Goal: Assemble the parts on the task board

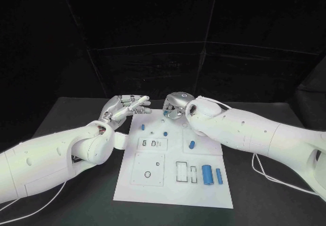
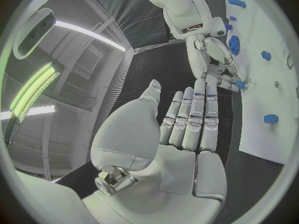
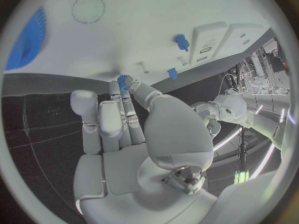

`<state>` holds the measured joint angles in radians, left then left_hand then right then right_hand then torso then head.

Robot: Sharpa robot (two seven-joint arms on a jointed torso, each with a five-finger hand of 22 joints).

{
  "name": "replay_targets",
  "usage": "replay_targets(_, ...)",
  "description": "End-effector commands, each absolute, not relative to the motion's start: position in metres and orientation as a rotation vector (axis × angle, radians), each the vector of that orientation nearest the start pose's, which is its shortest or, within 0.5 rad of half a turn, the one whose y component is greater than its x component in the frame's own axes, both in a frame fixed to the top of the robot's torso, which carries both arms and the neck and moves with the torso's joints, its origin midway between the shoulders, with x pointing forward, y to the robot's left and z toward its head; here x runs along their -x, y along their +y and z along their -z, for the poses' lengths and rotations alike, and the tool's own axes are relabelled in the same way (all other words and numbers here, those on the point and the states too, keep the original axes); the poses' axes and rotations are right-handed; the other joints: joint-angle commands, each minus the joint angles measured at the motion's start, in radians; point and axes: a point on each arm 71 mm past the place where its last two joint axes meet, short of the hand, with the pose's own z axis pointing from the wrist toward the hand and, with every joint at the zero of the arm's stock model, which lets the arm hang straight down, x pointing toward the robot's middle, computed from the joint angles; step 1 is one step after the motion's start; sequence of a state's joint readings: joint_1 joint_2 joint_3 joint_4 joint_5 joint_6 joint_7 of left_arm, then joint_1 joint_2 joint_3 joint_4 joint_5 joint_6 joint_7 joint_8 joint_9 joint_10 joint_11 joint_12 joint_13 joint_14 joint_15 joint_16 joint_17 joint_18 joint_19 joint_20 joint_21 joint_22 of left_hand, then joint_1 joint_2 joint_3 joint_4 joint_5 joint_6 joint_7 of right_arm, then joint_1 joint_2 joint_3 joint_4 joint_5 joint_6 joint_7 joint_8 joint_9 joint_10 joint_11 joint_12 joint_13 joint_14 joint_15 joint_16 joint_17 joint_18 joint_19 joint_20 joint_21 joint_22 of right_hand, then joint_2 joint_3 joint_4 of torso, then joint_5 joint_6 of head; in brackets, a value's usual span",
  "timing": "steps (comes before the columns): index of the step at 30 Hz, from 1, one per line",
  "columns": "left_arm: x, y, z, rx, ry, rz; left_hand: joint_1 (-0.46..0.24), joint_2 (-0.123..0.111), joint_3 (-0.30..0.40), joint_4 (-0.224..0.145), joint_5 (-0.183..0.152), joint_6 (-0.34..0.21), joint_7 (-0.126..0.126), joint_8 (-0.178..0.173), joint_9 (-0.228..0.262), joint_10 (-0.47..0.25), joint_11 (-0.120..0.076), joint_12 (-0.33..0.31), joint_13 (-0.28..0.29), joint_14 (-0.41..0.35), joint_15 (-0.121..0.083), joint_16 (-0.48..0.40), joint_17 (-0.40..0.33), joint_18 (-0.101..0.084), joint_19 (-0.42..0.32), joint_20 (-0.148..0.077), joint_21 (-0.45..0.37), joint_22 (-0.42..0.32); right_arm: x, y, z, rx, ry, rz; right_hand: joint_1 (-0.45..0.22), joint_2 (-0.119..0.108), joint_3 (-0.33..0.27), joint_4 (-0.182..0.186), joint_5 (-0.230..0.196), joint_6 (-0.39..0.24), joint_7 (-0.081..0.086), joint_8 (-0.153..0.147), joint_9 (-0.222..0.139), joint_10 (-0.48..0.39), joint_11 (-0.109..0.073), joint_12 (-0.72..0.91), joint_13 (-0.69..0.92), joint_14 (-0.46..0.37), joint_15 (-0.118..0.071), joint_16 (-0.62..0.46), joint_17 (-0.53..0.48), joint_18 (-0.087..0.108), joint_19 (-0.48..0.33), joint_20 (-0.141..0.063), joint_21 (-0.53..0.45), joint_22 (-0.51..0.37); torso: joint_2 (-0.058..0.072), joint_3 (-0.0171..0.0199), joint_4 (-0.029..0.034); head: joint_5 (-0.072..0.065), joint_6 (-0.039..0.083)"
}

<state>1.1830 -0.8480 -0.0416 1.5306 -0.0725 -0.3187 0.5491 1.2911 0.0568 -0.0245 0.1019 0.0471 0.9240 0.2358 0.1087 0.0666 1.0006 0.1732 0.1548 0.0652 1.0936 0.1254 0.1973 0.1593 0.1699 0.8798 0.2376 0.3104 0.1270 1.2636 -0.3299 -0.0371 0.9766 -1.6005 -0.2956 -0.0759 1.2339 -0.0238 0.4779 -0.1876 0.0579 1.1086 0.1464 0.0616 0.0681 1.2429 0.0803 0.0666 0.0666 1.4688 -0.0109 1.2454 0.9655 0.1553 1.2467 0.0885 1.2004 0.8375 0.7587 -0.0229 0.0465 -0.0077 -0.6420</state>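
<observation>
Board point(image 1: 173, 188) mid-table, blue parts point(image 1: 207, 174) loose on it | right hand point(image 1: 178, 104) at far edge, pinching small blue gear point(image 3: 122, 81) in fingertips | left hand point(image 1: 126, 107) flat, fingers pressed together, holding nothing | we judge gear light, rigid, slick; pinch by the rim, keep upright.

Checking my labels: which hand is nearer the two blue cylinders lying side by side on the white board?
Right. The right hand works at the board's far edge, its forearm passing beside the cylinders. The left hand hovers off the far-left corner.
</observation>
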Motion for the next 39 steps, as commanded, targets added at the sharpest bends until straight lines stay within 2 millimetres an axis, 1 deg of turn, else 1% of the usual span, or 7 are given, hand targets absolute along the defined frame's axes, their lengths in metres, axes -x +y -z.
replay_targets(1,-0.484,0.208,0.172,0.947,1.303,1.624,0.008,0.004,0.0,-0.005,0.004,0.005,-0.001,-0.005,-0.001,-0.001,0.006,-0.003,-0.001,-0.003,0.005,-0.007,0.001,0.013,-0.001,0.005,-0.005,-0.001,-0.571,-0.078,0.173,0.34,1.569,-0.541,-0.009,-0.007,0.002,0.011,-0.001,-0.016,0.011,0.0,-0.002,-0.025,0.002,-0.007,-0.003,0.015,0.006,0.005,-0.008,-0.019,-0.007,0.007,0.004,-0.004,0.0,-0.0006,0.0001,0.002,-0.002)
replay_targets(11,-0.485,0.209,0.172,0.948,1.303,1.621,0.008,0.005,-0.001,-0.007,0.004,0.006,0.0,-0.008,-0.001,0.0,0.007,-0.006,-0.001,-0.008,0.007,-0.014,0.0,0.013,-0.002,0.006,-0.008,-0.003,-0.573,-0.079,0.173,0.33,1.567,-0.522,-0.011,-0.075,-0.063,0.04,-0.005,-0.19,0.048,0.0,-0.004,-0.233,0.049,0.002,-0.003,-0.022,0.045,-0.055,-0.123,-0.001,-0.075,0.046,-0.051,-0.102,0.0,-0.0007,0.0002,0.003,-0.003)
replay_targets(17,-0.484,0.21,0.172,0.949,1.305,1.619,0.008,0.005,-0.001,-0.007,0.004,0.006,0.0,-0.008,-0.001,0.0,0.007,-0.006,-0.001,-0.008,0.007,-0.014,0.0,0.013,-0.002,0.006,-0.008,-0.003,-0.567,-0.091,0.168,0.314,1.519,-0.539,0.008,-0.068,-0.085,0.049,0.0,-0.175,0.045,0.008,0.001,-0.211,0.043,0.031,0.002,-0.016,0.041,-0.044,-0.109,-0.002,-0.067,0.046,-0.044,-0.092,0.0,-0.0001,-0.0024,0.002,-0.002)
replay_targets(24,-0.484,0.214,0.172,0.951,1.305,1.613,0.007,0.005,-0.001,-0.008,0.004,0.007,0.0,-0.008,-0.001,0.0,0.007,-0.007,-0.001,-0.009,0.007,-0.015,0.0,0.013,-0.002,0.006,-0.009,-0.004,-0.554,-0.136,0.154,0.19,1.495,-0.582,-0.002,-0.08,-0.109,0.075,0.04,-0.123,0.03,0.024,0.007,-0.061,0.014,0.121,0.026,-0.005,0.021,-0.015,-0.073,-0.003,-0.054,0.031,-0.029,-0.075,-0.002,-0.0003,-0.0095,-0.004,0.003)
replay_targets(30,-0.485,0.216,0.172,0.953,1.304,1.607,0.007,0.005,-0.001,-0.008,0.004,0.007,0.0,-0.008,-0.001,0.0,0.007,-0.007,-0.001,-0.009,0.007,-0.015,0.0,0.013,-0.002,0.006,-0.009,-0.004,-0.545,-0.179,0.15,0.04,1.62,-0.589,-0.058,-0.139,-0.236,0.145,0.138,-0.133,-0.013,0.018,0.002,0.122,-0.036,0.302,0.147,0.024,-0.022,0.069,0.062,-0.021,-0.001,-0.012,0.024,0.012,-0.005,0.0024,-0.022,-0.005,0.008)
replay_targets(34,-0.485,0.216,0.172,0.953,1.304,1.607,0.007,0.005,-0.001,-0.008,0.004,0.007,-0.001,-0.008,-0.001,0.0,0.007,-0.007,-0.001,-0.009,0.007,-0.016,0.0,0.013,-0.002,0.006,-0.009,-0.004,-0.542,-0.2,0.153,-0.012,1.699,-0.555,-0.001,-0.112,-0.417,0.241,0.16,-0.168,-0.01,0.025,0.003,0.055,-0.031,0.574,0.417,0.037,-0.028,0.138,0.167,-0.037,0.036,-0.011,0.069,0.084,-0.004,0.0042,-0.0249,-0.01,0.01)
replay_targets(39,-0.486,0.216,0.173,0.953,1.306,1.609,0.007,0.006,-0.002,-0.009,0.004,0.008,-0.001,-0.009,-0.001,0.001,0.007,-0.007,-0.001,-0.01,0.007,-0.017,0.0,0.013,-0.002,0.006,-0.009,-0.004,-0.545,-0.212,0.156,-0.038,1.738,-0.523,0.06,-0.105,-0.481,0.305,0.161,-0.189,-0.002,0.04,0.004,0.011,-0.027,0.772,0.641,0.039,-0.014,0.165,0.21,-0.037,0.042,-0.008,0.084,0.107,-0.003,0.0046,-0.0226,-0.014,0.012)
